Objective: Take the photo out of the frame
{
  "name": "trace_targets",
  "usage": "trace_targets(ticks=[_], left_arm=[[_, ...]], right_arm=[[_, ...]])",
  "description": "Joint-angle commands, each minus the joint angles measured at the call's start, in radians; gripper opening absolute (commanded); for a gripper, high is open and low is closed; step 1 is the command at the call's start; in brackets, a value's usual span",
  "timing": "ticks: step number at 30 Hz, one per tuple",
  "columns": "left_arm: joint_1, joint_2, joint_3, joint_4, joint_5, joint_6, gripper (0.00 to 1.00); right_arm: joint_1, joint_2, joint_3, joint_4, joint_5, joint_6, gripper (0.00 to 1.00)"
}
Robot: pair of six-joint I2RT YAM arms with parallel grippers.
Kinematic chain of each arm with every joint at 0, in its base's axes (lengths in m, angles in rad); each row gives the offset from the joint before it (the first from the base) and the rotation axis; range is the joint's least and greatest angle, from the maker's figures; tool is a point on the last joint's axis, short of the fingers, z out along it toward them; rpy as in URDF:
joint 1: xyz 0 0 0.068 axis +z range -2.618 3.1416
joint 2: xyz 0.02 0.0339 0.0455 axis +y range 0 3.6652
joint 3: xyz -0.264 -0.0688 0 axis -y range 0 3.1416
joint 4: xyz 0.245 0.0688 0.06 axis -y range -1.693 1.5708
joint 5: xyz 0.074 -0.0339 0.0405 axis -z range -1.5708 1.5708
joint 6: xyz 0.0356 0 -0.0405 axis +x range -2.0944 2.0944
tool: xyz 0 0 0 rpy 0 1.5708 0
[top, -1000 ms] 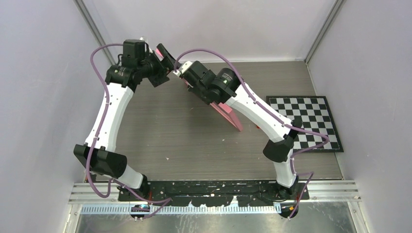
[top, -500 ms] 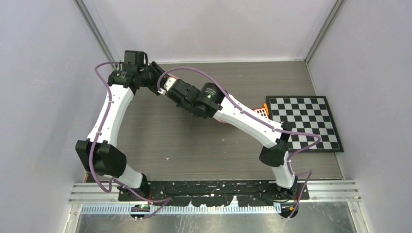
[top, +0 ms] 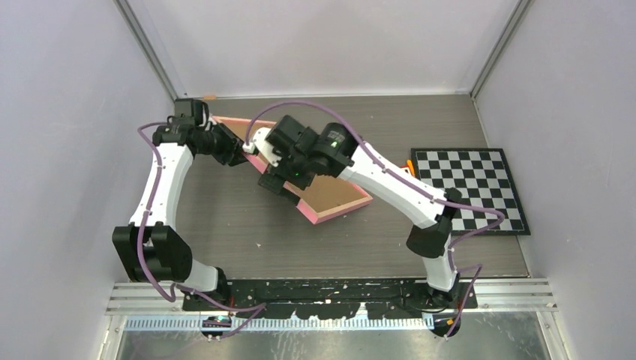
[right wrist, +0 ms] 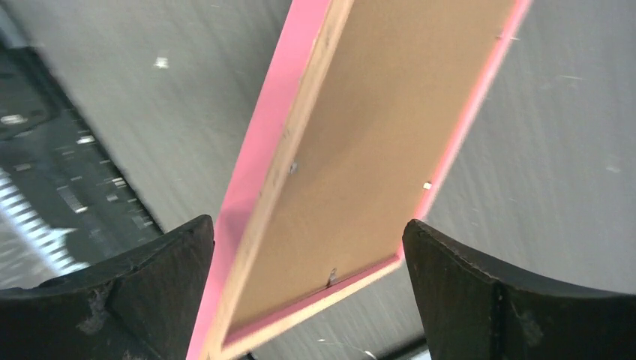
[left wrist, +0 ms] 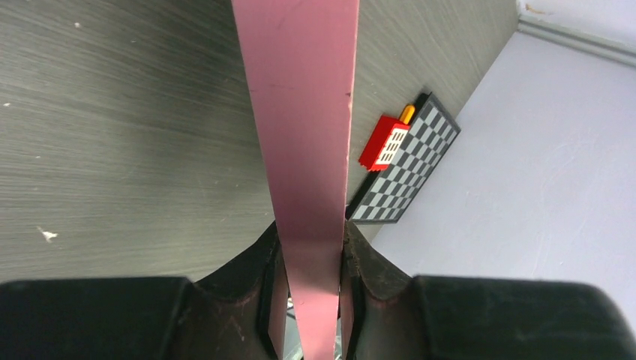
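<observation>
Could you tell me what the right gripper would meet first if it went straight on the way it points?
Most likely the frame, whose brown back lies just ahead of the right gripper, though depth is unclear.

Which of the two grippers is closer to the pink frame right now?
Left. The left gripper is clamped on the frame at its pink edge, touching it. The right gripper hangs open above the brown back, gripping nothing.

1 pink frame point(top: 334, 196), 1 checkerboard point(top: 469, 187), 1 red block point(left wrist: 386, 142)

Even bright light, soft shadows; right wrist view motion-blurred at left.
</observation>
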Motion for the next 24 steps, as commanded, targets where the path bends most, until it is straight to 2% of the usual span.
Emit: trace_targets(ticks=[1,4,7,12,18,24], left_arm=[[0.044,-0.046,-0.041,-0.042,0.094,0.254,0.0],[0.082,-0.019,-0.061,-0.087,0.125,0.395,0.0],[0.139,0.019,-0.089,-0.092,0.186,0.532,0.0],[0.166,0.098,-0.083,-0.099,0.262,0.761,0.0],[0.176,0.26,-0.025,-0.1,0.301,0.891,0.0],[0.177,0.448,0.081,-0.125,0.318,0.976,0.01]], right_arm=[[-0.128,-0.13,0.042,-0.015,-0.38,0.017,1.0],[-0.252,-0.146,0.025,-0.019,-0.609,0.069,1.0],[-0.359,-0.146,-0.022,-0.025,-0.714,0.088,1.0],[-0.55,-0.113,-0.111,-0.031,-0.885,0.119,1.0],[-0.717,-0.061,-0.244,-0.063,-0.979,0.045,1.0],[-0.761,-0.031,-0.412,-0.036,-0.941,-0.024,1.0]])
